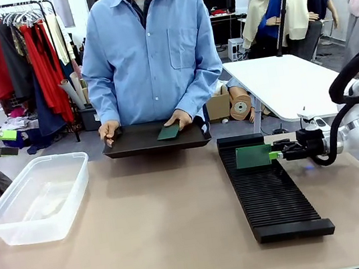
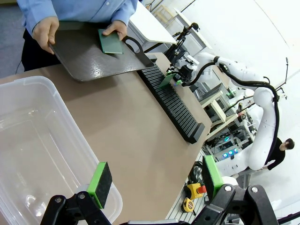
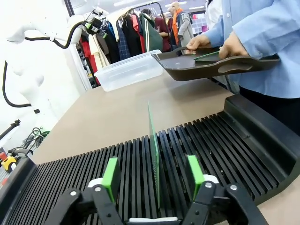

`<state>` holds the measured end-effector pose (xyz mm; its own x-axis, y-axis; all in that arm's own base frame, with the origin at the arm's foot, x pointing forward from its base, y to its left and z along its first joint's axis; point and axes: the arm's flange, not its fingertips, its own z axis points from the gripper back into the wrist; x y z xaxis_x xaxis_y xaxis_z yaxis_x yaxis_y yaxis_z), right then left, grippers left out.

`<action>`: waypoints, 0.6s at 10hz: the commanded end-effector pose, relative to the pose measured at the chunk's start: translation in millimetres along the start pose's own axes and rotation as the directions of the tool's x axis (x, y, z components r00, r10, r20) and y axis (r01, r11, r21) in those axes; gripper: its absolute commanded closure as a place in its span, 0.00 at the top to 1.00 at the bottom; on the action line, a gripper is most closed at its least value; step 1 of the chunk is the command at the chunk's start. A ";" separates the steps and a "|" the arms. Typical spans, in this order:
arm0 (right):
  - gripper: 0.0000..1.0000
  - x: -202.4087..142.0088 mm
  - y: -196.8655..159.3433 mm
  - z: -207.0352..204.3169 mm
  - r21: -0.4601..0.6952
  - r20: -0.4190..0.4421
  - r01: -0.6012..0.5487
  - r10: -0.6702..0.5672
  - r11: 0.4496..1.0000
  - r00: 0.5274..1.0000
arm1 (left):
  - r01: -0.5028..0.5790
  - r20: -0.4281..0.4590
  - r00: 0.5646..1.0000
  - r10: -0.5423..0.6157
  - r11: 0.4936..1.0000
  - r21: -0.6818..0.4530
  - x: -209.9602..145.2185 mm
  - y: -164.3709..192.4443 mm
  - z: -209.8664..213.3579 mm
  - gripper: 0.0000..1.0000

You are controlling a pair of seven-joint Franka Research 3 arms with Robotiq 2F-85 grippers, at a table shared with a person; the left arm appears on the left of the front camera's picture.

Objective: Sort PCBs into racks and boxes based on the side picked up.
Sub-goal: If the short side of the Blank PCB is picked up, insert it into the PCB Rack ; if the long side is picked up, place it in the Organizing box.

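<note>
One PCB [image 1: 253,156] upright at rack [image 1: 274,201] far end; right gripper [image 3: 152,174] wide astride it. Second PCB [image 1: 168,132] on tray [image 1: 133,141] beyond rack, unsorted. Box [image 1: 37,200] bare. Left gripper [image 2: 155,178] wide, empty.

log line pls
right end effector open around upright PCB in rack | left end effector open by clear tub | person holds tray with second PCB
</note>
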<state>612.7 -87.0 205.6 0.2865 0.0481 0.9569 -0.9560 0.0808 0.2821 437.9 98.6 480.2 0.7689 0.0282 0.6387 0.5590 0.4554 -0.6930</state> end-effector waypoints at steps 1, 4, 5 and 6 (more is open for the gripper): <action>1.00 9.9 -1.2 -0.7 0.003 0.029 0.018 -0.018 1.000 0.999 | 0.002 0.005 1.000 -0.002 1.000 -0.005 0.2 -0.9 1.0 1.00; 1.00 0.8 0.6 -0.2 0.005 0.006 0.004 -0.004 1.000 1.000 | 0.002 0.005 1.000 -0.002 1.000 -0.005 0.2 -0.9 1.0 1.00; 1.00 0.8 0.6 -0.2 0.005 0.006 0.004 -0.004 1.000 1.000 | 0.002 0.005 1.000 -0.002 1.000 -0.005 0.2 -0.9 1.0 1.00; 1.00 0.8 0.6 -0.2 0.005 0.006 0.004 -0.004 1.000 1.000 | 0.002 0.005 1.000 -0.002 1.000 -0.005 0.2 -0.9 1.0 1.00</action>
<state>611.8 -86.5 205.7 0.2945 0.0387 0.9549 -0.9539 0.0719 0.2913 437.9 98.6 480.2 0.7689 0.0282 0.6387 0.5590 0.4554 -0.6930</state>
